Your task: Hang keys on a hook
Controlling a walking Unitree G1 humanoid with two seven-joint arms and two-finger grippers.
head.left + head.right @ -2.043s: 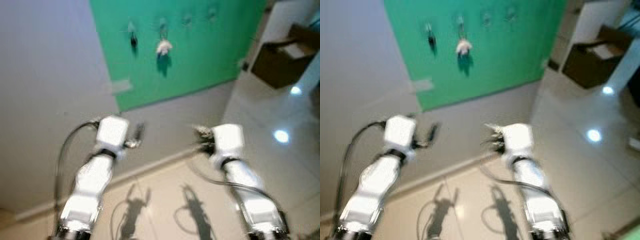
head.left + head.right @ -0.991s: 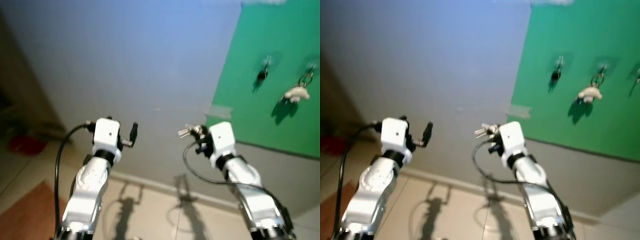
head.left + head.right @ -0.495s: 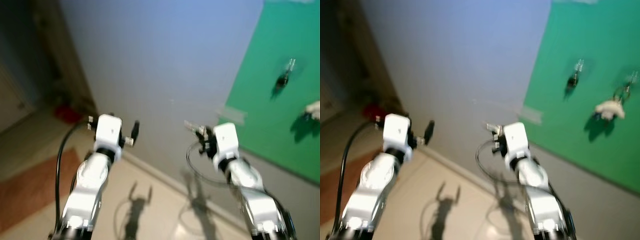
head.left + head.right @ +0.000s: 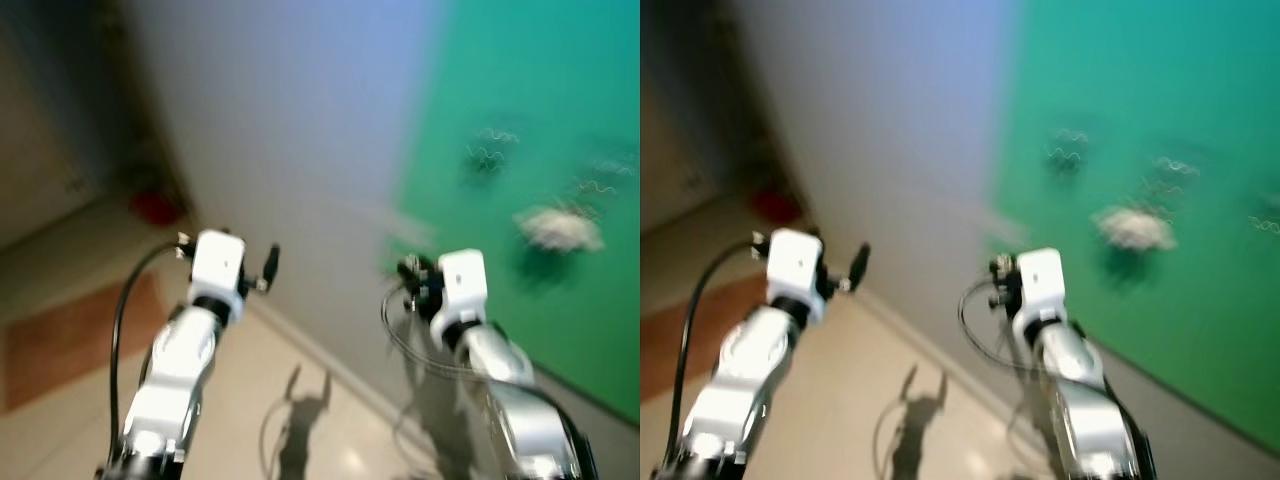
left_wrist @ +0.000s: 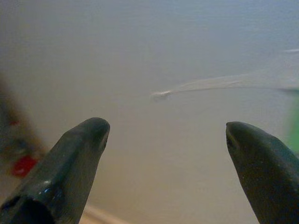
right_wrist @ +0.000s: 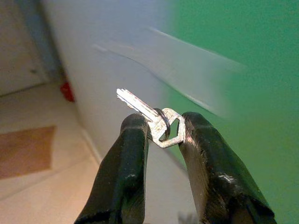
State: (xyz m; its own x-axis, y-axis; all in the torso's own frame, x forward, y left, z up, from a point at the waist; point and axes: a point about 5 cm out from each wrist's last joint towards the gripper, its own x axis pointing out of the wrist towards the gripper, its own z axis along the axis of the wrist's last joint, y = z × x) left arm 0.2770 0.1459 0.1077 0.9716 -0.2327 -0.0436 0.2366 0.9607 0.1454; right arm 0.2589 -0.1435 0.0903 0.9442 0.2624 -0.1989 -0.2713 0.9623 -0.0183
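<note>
My right gripper [image 6: 162, 125] is shut on a silver key [image 6: 156, 122] with its ring, the blade sticking out past the fingertips. In the eye views that gripper [image 4: 412, 278] is held up before the edge of a green wall panel [image 4: 540, 120]. On the panel, blurred, hang a dark key [image 4: 485, 160] and a white keychain [image 4: 558, 230] on hooks. My left gripper [image 5: 166, 135] is open and holds nothing; it points at the plain grey wall [image 4: 290, 130], and in the left eye view it [image 4: 268, 265] is raised at my left.
A dark doorway area with a small red object [image 4: 155, 207] lies at the left. A reddish-brown mat [image 4: 70, 340] lies on the pale tiled floor [image 4: 300, 420]. A white baseboard [image 4: 330, 365] runs along the wall's foot.
The camera has swung, bringing the green panel and its hanging things closer and larger at the right, heavily blurred. Both arms have moved at the same height; the key stays gripped.
</note>
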